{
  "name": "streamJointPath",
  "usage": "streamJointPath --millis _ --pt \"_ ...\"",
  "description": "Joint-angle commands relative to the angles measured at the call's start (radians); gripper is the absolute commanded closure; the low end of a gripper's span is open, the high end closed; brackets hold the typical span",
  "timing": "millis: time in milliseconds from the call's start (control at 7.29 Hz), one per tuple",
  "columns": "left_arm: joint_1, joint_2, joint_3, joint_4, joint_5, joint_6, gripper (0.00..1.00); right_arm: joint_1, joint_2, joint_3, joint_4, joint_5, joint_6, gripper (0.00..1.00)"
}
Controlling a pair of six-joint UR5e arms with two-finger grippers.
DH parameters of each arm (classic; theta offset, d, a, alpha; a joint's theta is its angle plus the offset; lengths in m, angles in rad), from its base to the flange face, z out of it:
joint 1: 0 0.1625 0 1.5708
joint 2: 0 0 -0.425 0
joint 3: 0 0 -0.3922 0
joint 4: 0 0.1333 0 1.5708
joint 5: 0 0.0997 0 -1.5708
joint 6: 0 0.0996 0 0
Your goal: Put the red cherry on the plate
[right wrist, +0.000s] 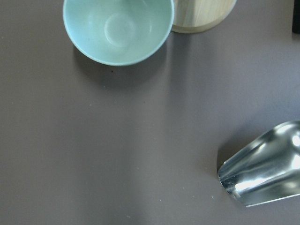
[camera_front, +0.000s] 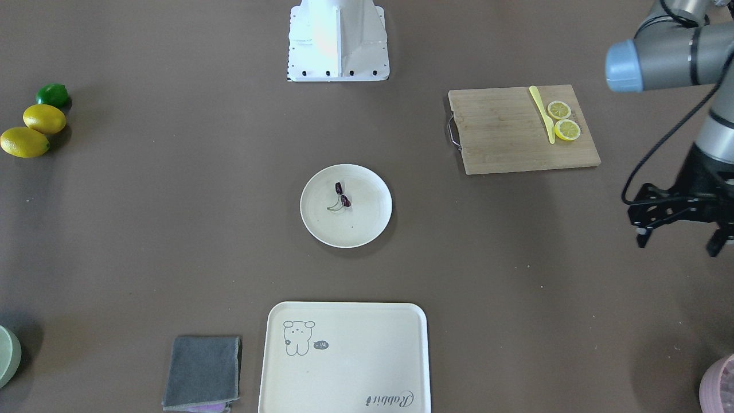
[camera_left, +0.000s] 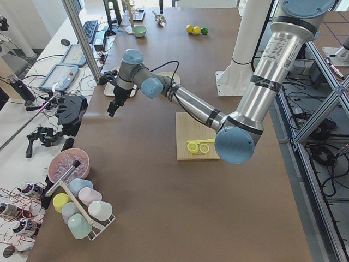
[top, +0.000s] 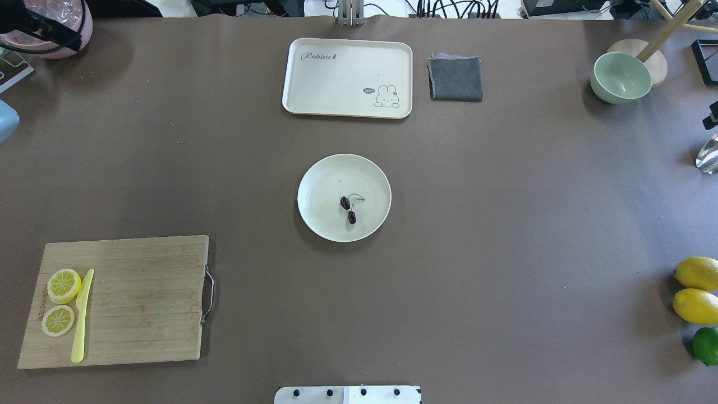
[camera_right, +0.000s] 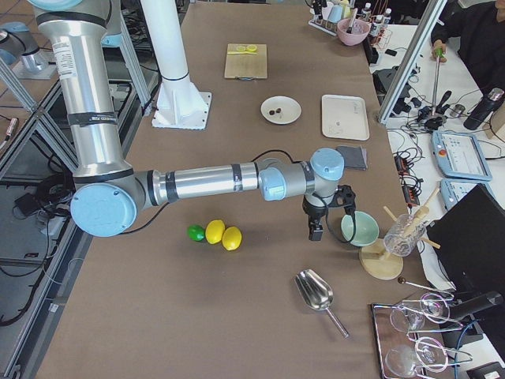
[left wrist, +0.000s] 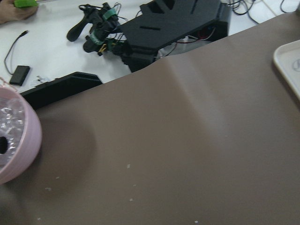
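The red cherry (camera_front: 342, 195) (top: 348, 207), a tiny dark pair on thin green stems, lies inside the round cream plate (camera_front: 355, 229) (top: 325, 191) at the table's middle. No gripper is near either one. My left gripper (camera_front: 678, 244) (camera_left: 113, 106) hangs open and empty above the table far out on my left, past the cutting board. Near the green bowl at the opposite end, my right gripper (camera_right: 316, 229) shows only in the exterior right view, and it is open.
A wooden cutting board (top: 140, 303) holds two lemon slices (top: 60, 303) and a yellow knife (top: 81, 314). Beyond the plate lie a cream tray (top: 336, 73) and a grey cloth (top: 455, 78). Lemons (top: 695, 292), a lime, a green bowl (top: 620, 76) and a metal scoop (right wrist: 262, 173) are on my right.
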Motion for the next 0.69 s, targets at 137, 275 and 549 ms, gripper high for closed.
streamJointPath --millis 137,275,549 --pt "-0.228 0.128 0.066 0.068 -0.297 0.168 0.02 0.089 -0.061 -0.001 -0.004 0.017 -0.055 0.00" --pt "-0.287 0.172 0.109 0.065 -0.438 0.247 0.02 0.093 -0.058 -0.001 -0.005 0.019 -0.055 0.00" --pt "-0.322 0.283 0.169 0.042 -0.433 0.299 0.02 0.093 -0.053 0.002 -0.005 0.019 -0.052 0.00"
